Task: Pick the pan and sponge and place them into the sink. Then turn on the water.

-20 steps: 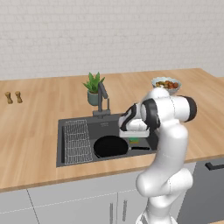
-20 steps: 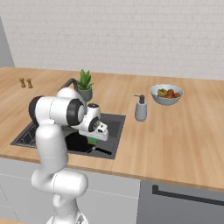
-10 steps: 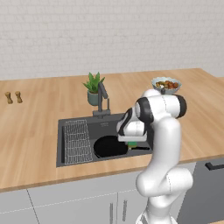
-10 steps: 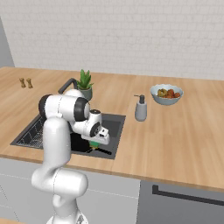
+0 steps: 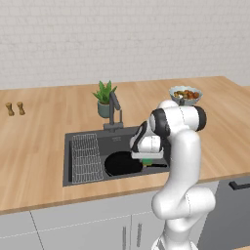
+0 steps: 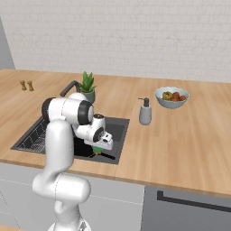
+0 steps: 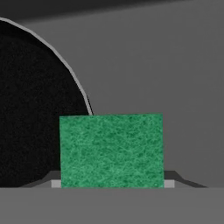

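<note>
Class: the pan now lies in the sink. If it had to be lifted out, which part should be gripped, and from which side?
Probably the pan's long thin handle, from above: the round body lies flat and looks too wide, while the handle points right, near the sponge.

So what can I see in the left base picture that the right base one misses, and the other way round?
Left base alone gives the whole pan lying in the sink and the full wire rack. Right base alone gives the soap bottle standing on the counter between sink and bowl. Both share the sink, faucet, plant, fruit bowl, the two small shakers and the pincer holding the green sponge over the basin.
</note>
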